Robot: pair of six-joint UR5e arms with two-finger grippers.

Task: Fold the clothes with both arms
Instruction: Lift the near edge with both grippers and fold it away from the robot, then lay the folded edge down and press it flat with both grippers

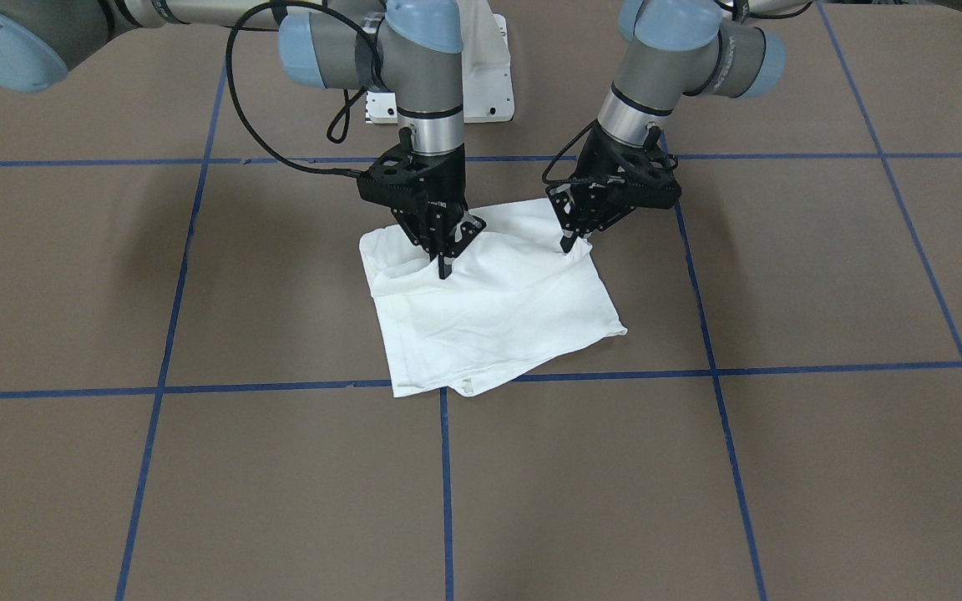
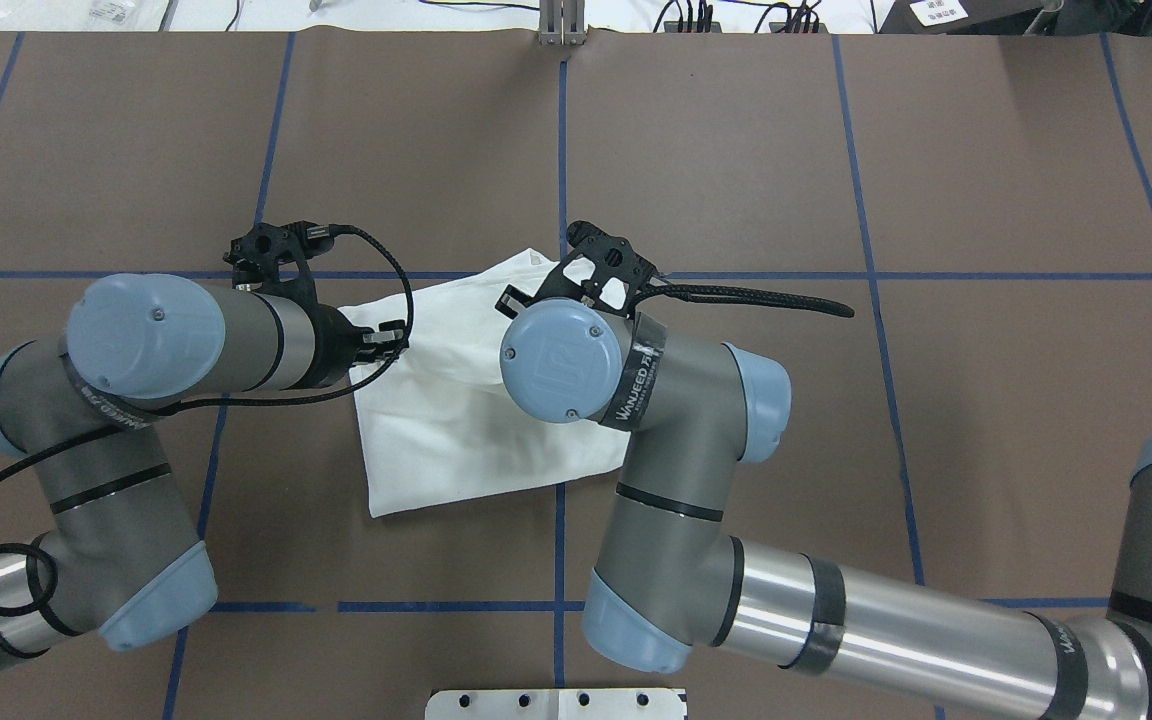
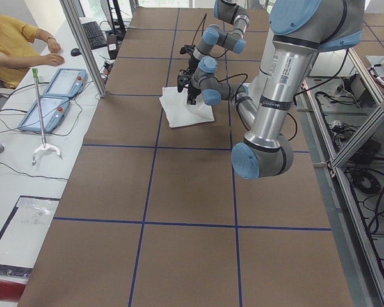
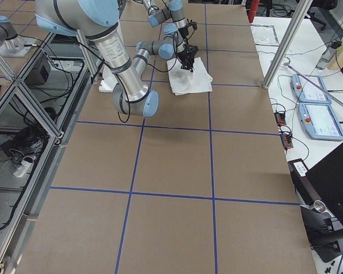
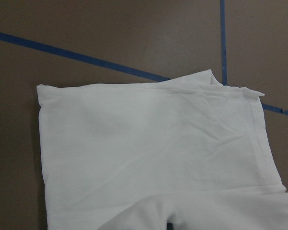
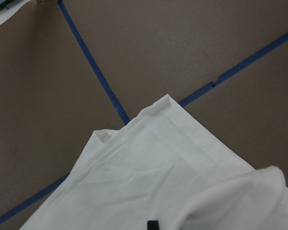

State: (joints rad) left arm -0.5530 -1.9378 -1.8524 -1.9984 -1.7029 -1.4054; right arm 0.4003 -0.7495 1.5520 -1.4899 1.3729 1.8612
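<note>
The white T-shirt lies folded into a rough square on the brown table, also in the overhead view. No text, collar or label shows. My left gripper stands at the shirt's robot-side corner, fingers pinched together on a raised fold of cloth; it also shows in the overhead view. My right gripper is shut on a raised ridge of cloth near the other robot-side corner. In the overhead view its fingertips are hidden under its wrist. Both wrist views show the shirt spread below, with lifted cloth at the bottom edge.
Blue tape lines grid the brown table. The white pedestal base stands behind the shirt. An operator and teach pendants are at a side desk beyond the table's far edge.
</note>
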